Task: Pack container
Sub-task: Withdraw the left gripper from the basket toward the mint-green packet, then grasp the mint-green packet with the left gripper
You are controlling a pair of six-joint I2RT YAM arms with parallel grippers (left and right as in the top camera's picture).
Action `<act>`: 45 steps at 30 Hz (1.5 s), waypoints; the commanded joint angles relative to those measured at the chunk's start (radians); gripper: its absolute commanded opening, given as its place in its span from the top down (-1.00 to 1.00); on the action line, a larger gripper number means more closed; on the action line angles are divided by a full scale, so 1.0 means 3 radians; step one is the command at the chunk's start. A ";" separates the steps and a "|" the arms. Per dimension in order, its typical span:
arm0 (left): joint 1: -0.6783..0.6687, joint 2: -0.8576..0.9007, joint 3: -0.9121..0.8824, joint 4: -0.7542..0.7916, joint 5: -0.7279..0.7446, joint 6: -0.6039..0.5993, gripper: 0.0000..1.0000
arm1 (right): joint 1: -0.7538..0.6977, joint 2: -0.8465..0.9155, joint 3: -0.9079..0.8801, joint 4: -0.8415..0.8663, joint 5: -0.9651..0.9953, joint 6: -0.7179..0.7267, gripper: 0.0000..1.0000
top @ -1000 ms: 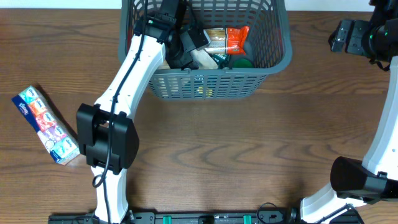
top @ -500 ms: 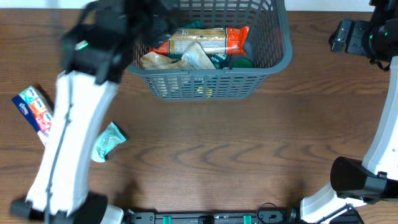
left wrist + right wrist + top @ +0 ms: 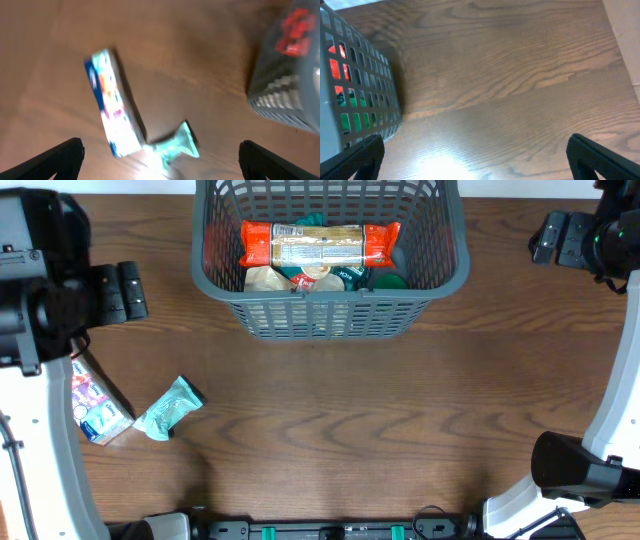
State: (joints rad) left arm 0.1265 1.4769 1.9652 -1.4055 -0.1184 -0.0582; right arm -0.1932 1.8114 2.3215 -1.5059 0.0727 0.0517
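Observation:
The container (image 3: pixel 330 292) is a dark grey slotted basket at the back centre of the table. A long red and beige packet (image 3: pixel 320 245) lies across the other packets inside it. My left gripper (image 3: pixel 125 292) hangs open and empty over the table's left side, well left of the basket. Below it lie a blue tissue pack (image 3: pixel 112 102) and a small teal packet (image 3: pixel 177 145), both blurred between the wide-open left gripper (image 3: pixel 160 162). The arm partly covers the tissue pack (image 3: pixel 98 412) from above. My right gripper (image 3: pixel 555 238) is open and empty to the right of the basket.
The teal packet (image 3: pixel 168 408) rests just right of the tissue pack near the left edge. The basket's corner (image 3: pixel 355 85) shows at the left of the right wrist view, with bare wood under the right gripper (image 3: pixel 477 160). The basket wall (image 3: pixel 290 85) also shows at the right of the left wrist view.
My left arm has pulled out of the basket and swung left over the table. The red packet now lies uncovered across the basket. The teal packet came into view. The right arm stayed still.

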 commanded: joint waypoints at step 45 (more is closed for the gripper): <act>0.0070 0.0217 -0.4201 0.2900 0.0158 -0.6165 0.29 | -0.0031 0.0024 -0.0001 -0.0201 0.0018 -0.0027 -0.99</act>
State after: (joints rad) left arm 0.1440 1.5246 0.7094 -0.5285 -0.0570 -1.9285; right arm -0.1932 1.8114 2.3215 -1.5608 0.0723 0.0490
